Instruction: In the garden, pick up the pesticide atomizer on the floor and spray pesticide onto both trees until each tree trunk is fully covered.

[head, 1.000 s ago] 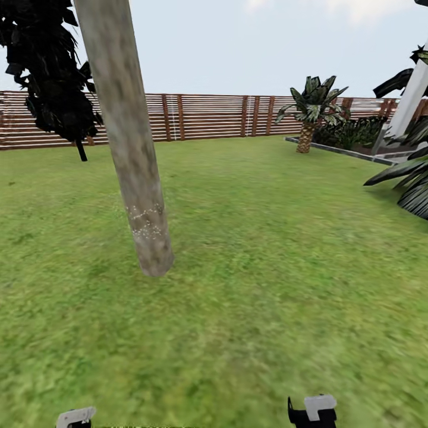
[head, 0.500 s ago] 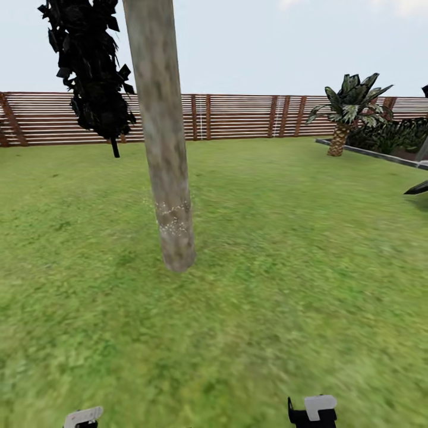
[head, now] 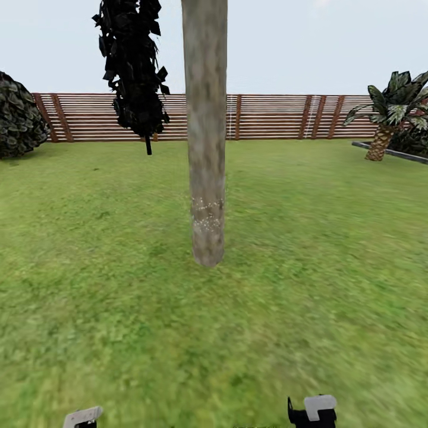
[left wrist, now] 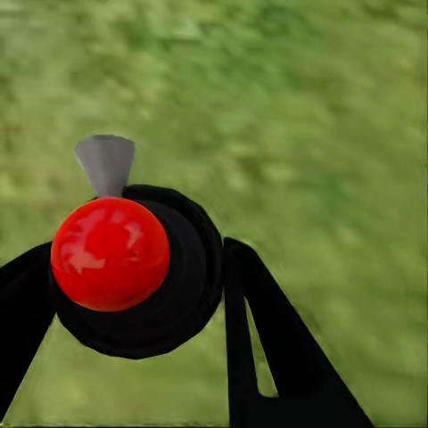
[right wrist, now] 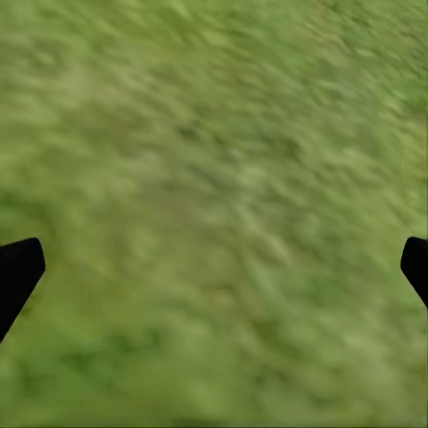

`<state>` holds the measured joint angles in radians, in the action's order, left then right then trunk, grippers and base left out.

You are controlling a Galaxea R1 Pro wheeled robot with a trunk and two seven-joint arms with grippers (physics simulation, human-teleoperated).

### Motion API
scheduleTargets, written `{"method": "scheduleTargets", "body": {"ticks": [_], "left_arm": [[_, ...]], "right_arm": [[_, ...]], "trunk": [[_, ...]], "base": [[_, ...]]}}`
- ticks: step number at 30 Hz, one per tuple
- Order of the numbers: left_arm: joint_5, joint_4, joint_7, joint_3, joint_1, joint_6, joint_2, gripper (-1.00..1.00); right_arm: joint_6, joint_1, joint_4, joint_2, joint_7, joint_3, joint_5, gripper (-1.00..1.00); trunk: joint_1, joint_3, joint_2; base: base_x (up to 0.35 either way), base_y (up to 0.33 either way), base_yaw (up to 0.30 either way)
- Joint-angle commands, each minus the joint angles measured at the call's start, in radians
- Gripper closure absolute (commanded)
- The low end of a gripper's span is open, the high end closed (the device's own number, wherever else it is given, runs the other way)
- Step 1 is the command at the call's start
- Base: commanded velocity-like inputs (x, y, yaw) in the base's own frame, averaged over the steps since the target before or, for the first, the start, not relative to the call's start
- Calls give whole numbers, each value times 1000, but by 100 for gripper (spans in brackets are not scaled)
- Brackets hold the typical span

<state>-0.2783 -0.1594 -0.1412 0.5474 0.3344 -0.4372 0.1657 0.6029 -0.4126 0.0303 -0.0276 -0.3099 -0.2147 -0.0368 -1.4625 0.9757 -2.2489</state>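
My left gripper (left wrist: 134, 294) has its 2 black fingers (left wrist: 267, 339) closed around the pesticide atomizer (left wrist: 143, 267), a small round dark bottle with a glossy red ball on top and a grey funnel-shaped nozzle; in the left wrist view the bottle sits between the fingers, held above the blurry green grass floor (left wrist: 312, 107). My right gripper (right wrist: 214, 267) is spread wide with nothing between its fingers: the right wrist view shows 2 black fingertips (right wrist: 18, 272) at opposite edges over bare grass. In the head view the white-capped tops of the left gripper (head: 82, 417) and the right gripper (head: 313, 411) sit at the lower edge.

Ahead of me, near the middle of the head view, stands 1 thick, pale grey-beige mottled tree trunk (head: 205, 131), upright, its base on the lawn. A band of fine white specks (head: 207, 215) marks its lower part. Behind it and to the left hangs a black-leaved tree with a thin black trunk (head: 134, 71). A brown slatted wooden fence (head: 285, 116) closes the far side of the garden. A dark rounded shrub (head: 18, 116) stands at the far left, and a short palm (head: 389, 110) at the far right.
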Motion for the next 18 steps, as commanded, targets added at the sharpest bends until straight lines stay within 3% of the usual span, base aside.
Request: {"method": "scheduleTargets", "body": {"ticks": [1,12,18], "left_arm": [[0,0,0,0,0,0,0,100],[1,0,0,3,0,0,0,100],[-1,0,0,3,0,0,0,100]], "right_arm": [[0,0,0,0,0,0,0,-100],[0,0,-1,2,1,0,0,-100],[0,1,-1,2,1,0,0,-100]], "trunk": [[0,0,0],[0,0,0],[0,0,0]], "base": [[-112,291,281],[-87,293,281],[-1,57,281]]}}
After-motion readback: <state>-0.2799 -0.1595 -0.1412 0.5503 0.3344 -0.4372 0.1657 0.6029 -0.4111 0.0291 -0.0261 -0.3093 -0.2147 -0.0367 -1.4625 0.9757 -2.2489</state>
